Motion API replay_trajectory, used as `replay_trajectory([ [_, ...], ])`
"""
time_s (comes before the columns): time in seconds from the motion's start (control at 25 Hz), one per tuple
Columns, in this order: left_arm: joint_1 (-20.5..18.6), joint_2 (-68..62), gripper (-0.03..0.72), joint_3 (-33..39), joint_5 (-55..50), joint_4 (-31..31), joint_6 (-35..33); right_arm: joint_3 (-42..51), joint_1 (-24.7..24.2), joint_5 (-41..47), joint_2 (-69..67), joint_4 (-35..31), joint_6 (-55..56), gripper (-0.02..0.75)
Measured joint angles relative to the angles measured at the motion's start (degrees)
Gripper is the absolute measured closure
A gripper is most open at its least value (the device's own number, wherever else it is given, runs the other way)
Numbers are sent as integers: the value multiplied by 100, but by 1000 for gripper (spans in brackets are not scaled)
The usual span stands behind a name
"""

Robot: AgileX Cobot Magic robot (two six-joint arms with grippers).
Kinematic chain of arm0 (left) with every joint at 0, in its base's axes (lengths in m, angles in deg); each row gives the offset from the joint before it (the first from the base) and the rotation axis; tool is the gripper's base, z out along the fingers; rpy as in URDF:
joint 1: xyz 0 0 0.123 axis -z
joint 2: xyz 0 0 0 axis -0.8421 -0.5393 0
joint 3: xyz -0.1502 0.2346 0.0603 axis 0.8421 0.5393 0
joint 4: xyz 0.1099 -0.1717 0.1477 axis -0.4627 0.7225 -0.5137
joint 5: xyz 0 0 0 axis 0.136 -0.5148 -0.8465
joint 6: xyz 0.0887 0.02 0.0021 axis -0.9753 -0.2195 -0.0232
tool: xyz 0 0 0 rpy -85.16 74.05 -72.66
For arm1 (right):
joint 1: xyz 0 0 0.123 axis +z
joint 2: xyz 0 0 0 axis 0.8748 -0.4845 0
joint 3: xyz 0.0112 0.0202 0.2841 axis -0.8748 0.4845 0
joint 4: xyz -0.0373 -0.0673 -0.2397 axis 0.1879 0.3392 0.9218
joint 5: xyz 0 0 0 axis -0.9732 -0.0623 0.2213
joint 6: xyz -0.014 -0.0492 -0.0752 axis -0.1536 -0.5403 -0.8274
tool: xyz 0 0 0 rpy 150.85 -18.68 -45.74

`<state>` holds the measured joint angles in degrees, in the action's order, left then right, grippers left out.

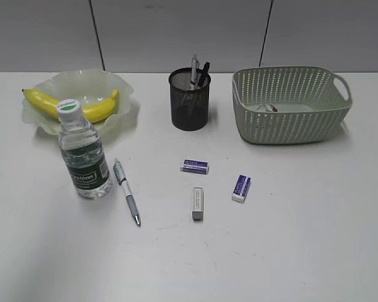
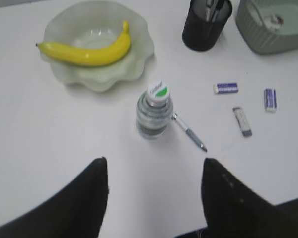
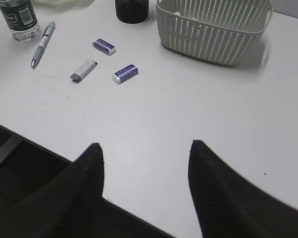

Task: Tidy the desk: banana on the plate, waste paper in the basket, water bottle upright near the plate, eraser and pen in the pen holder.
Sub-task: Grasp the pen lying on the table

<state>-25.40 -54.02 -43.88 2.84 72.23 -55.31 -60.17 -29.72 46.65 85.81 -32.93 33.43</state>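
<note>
With the banana [image 1: 75, 107] on the plate [image 1: 123, 119] and the water bottle [image 1: 83, 157] upright beside it, the pen [image 1: 126, 192] and erasers [image 1: 194, 166] remain mid-desk; both grippers [image 2: 154, 198] [image 3: 144, 183] hang released, empty; next, grasp the pen.

A: Left gripper [image 2: 154, 171] coming into shot, two matte black fingers [image 2: 87, 198], broad at the base, narrowing to blunt tips.

B: Right gripper [image 3: 145, 153] looks the same, black fingers [image 3: 223, 193], with a finely textured surface on the inner faces.
</note>
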Motion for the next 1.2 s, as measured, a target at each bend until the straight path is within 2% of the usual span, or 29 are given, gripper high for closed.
replay_trajectory([
  [0.28, 0, 2606, 251, 2629, -50, 12, -14, 0, 0, 0, 0, 5, 0, 302],
  [0.48, 0, 4361, 270, 3961, 162, 42, -14, 0, 0, 0, 0, 5, 0, 302],
  [0.68, 0, 5561, 286, 4238, 661, -83, -125, 0, 0, -6, -31, 0, -5, 302],
  [0.84, 0, 5876, 290, 4323, 780, -115, -212, -97, 0, -161, -653, -187, -279, 302],
  [1.04, 0, 5876, 297, 4330, 796, -110, -280, -573, 0, -718, -2625, -1409, -2096, 302],
  [1.2, 0, 5877, 298, 4330, 820, 6, -449, -1340, 6, -1302, -4729, -2098, -2664, 302],
])
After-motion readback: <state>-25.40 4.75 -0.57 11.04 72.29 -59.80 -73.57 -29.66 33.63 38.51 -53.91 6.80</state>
